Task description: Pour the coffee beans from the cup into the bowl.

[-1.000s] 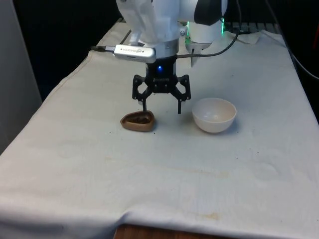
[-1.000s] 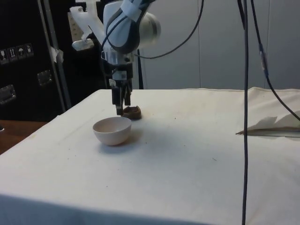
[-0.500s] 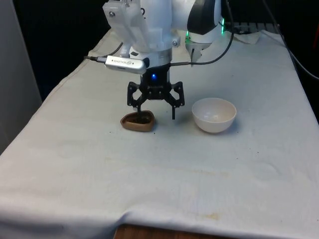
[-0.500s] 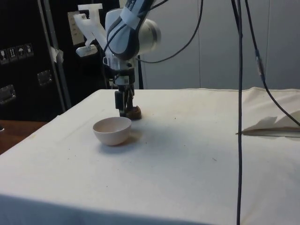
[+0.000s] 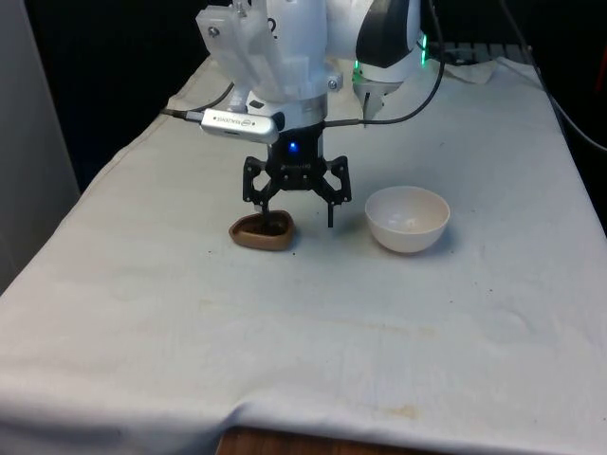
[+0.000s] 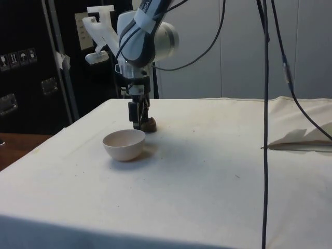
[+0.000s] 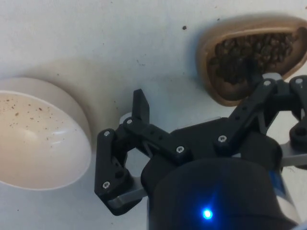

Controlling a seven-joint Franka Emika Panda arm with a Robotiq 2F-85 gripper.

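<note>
I'm at the grasp step: the black two-finger gripper (image 5: 298, 210) hangs low over the small brown teardrop-shaped cup of coffee beans (image 5: 263, 231), jaws spread wide and holding nothing, a little left of centre in the front view. One finger dips toward the cup's inside and the other stands outside on the bowl's side, so I judge I'm lining up to pinch the near wall of the cup. In the wrist view one fingertip sits right at the cup's rim (image 7: 249, 57), over the dark beans; whether it touches them I can't tell. Next I need to close on the rim firmly, lift level, carry across and tip. The cup is shallow, tan-brown, with a thick rounded lip, filled with dark beans, sitting upright on the white-clothed bench (image 5: 313, 322). The round white ceramic bowl (image 5: 408, 218) waits right of centre, near the cup but apart from it, with just a few brown specks inside (image 7: 33, 129). In the side view the gripper (image 6: 138, 118) hides part of the cup (image 6: 150, 124), behind the bowl (image 6: 124, 144).
</note>
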